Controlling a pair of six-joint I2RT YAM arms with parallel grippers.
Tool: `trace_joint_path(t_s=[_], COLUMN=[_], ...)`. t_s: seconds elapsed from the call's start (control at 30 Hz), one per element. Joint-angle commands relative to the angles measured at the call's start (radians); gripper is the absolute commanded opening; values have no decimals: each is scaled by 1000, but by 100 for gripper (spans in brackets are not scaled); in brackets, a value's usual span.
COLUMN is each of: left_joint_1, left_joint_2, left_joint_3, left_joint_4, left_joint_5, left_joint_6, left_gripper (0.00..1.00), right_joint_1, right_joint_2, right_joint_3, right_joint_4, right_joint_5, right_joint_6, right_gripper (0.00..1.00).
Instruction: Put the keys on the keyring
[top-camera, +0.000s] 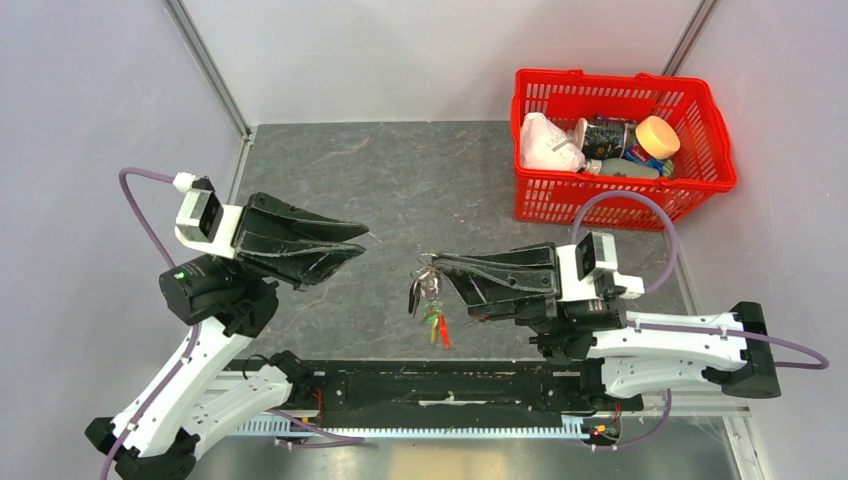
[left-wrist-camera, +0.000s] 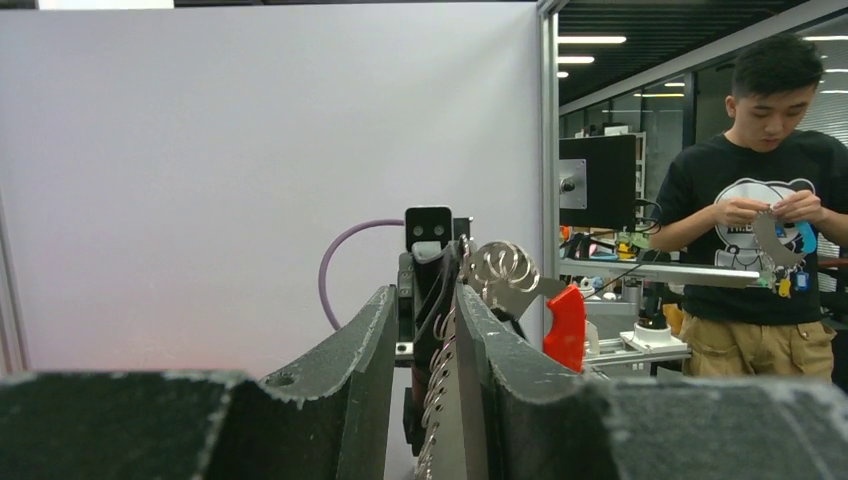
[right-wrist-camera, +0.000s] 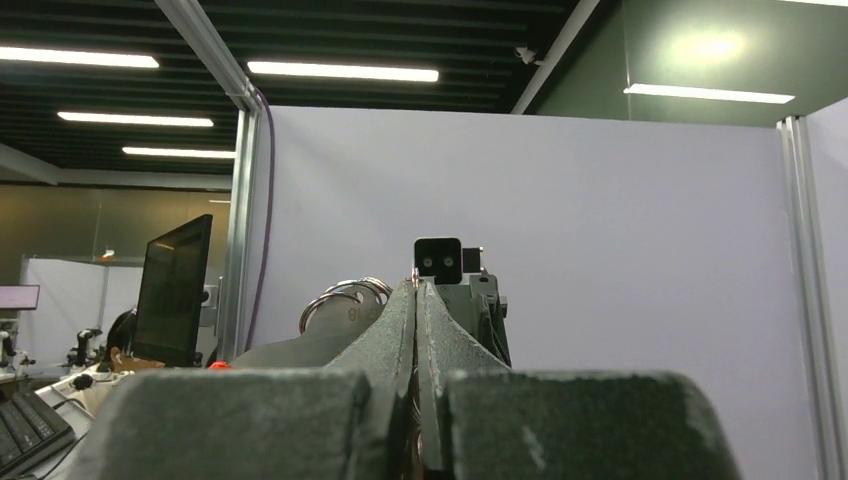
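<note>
My right gripper (top-camera: 432, 261) is shut on the keyring (top-camera: 427, 272) and holds it above the table. Dark keys (top-camera: 416, 294) hang from it, with a green piece (top-camera: 433, 318) and a red piece (top-camera: 444, 332) dangling below. In the right wrist view the fingers (right-wrist-camera: 400, 320) are pressed together, with metal rings (right-wrist-camera: 345, 293) and a flat metal tag just left of them. My left gripper (top-camera: 364, 241) is open and empty, pointing at the bundle from the left, apart from it. Its wrist view shows the rings (left-wrist-camera: 500, 265) and the red piece (left-wrist-camera: 565, 325) beyond its spread fingers (left-wrist-camera: 360, 350).
A red basket (top-camera: 700, 110) with a bag, bottles and a jar stands at the back right. A black rail (top-camera: 430, 385) runs along the near edge between the arm bases. A person (left-wrist-camera: 770, 200) stands beyond the cell wall.
</note>
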Motion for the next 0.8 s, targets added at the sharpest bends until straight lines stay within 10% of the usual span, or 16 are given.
trace_joint_path(t_s=[0.0,0.77], left_joint_1=[-2,-2], left_joint_2=[3,-20], left_joint_3=[-8,-45], left_joint_4=[117,175], left_joint_5=[28,96], left_joint_6=[-40,-55], left_gripper=[34,33], right_joint_1=[-1,-11], right_joint_2=[34,166], right_joint_3=[44,132], right_joint_4=[56,110], right_joint_5=[65,84], right_joint_6=[95,250], right_gripper=[0,0])
